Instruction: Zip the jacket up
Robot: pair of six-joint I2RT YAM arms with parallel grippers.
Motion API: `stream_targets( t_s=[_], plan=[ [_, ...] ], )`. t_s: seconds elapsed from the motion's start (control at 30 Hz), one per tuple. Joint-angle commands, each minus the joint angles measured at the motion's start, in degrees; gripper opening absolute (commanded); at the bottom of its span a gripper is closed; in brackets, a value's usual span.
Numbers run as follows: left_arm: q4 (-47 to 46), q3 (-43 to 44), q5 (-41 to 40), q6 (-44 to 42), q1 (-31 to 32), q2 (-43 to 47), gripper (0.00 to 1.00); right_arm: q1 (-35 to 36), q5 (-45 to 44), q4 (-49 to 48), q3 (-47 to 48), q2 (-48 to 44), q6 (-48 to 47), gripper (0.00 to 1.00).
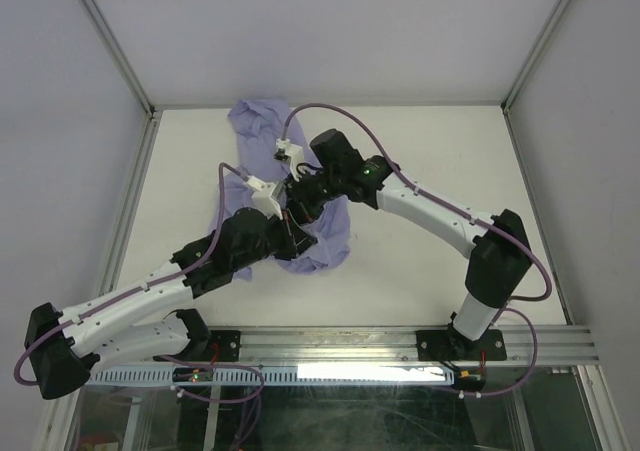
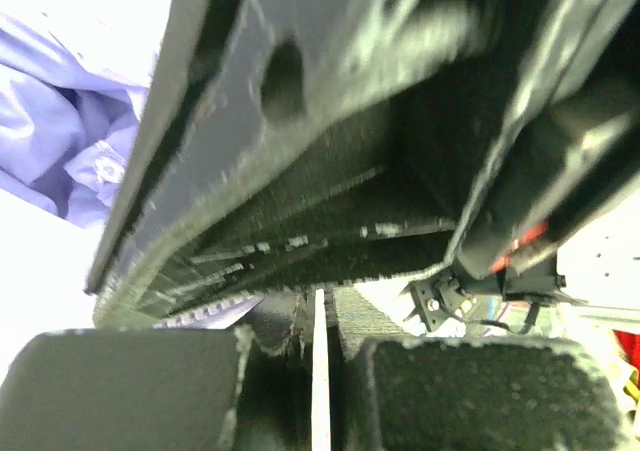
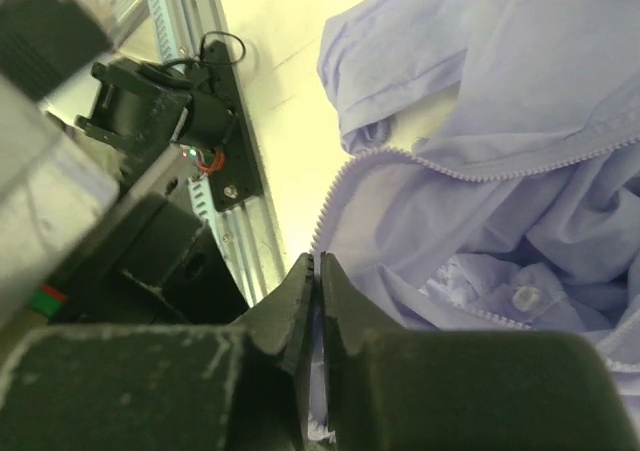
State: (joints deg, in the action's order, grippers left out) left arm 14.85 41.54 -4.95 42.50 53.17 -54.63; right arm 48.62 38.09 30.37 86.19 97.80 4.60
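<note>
The lavender jacket (image 1: 256, 121) lies crumpled on the white table, left of centre. Both grippers meet over its near part. My right gripper (image 1: 298, 199) is shut on the jacket's zipper edge; in the right wrist view the jaws (image 3: 316, 261) pinch lavender fabric, and a row of zipper teeth (image 3: 330, 206) runs up from them. My left gripper (image 1: 287, 233) sits just below the right one. In the left wrist view its jaws (image 2: 320, 296) are closed on a thin pale strip seen edge-on. Zipper teeth (image 2: 190, 316) and jacket fabric (image 2: 60, 141) show to the left.
The right arm's dark body (image 2: 380, 121) fills the left wrist view close above the fingers. An aluminium rail (image 1: 400, 346) runs along the table's near edge and shows in the right wrist view (image 3: 215, 221). Enclosure walls stand around the table (image 1: 430, 151).
</note>
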Motion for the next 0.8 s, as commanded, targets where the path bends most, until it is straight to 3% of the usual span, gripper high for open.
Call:
stream_targets(
  t_s=[0.0,0.1,0.2,0.4,0.53,0.63,0.77],
  plan=[
    [-8.64,-3.86,1.10,1.29,2.56,5.45,0.00,0.55,1.28,-8.35,2.82,-4.01,5.85,0.12],
    [-11.79,-6.33,0.49,1.38,2.56,7.71,0.00,-1.52,0.07,-9.33,0.98,-7.35,11.01,0.31],
    [-14.62,-8.23,0.41,0.98,2.57,8.83,0.00,-3.85,-0.72,-11.21,-1.59,-11.30,15.20,0.42],
    [-20.05,-11.43,-0.10,-0.42,2.56,10.47,0.00,-8.17,-9.25,-4.71,-6.45,-20.31,17.55,0.46],
    [-24.25,-13.87,-0.11,-0.75,2.56,11.39,0.00,-10.26,-9.46,-4.06,-14.62,-25.36,23.85,0.45],
    [-25.88,-15.22,-0.24,-1.00,2.56,12.14,0.00,-10.46,-7.27,-9.44,-23.38,-28.80,32.28,0.45],
    [-26.88,-16.56,-0.20,-1.11,2.56,12.64,0.00,-10.39,-3.95,-23.43,-34.11,-32.65,44.07,0.46]
  ],
)
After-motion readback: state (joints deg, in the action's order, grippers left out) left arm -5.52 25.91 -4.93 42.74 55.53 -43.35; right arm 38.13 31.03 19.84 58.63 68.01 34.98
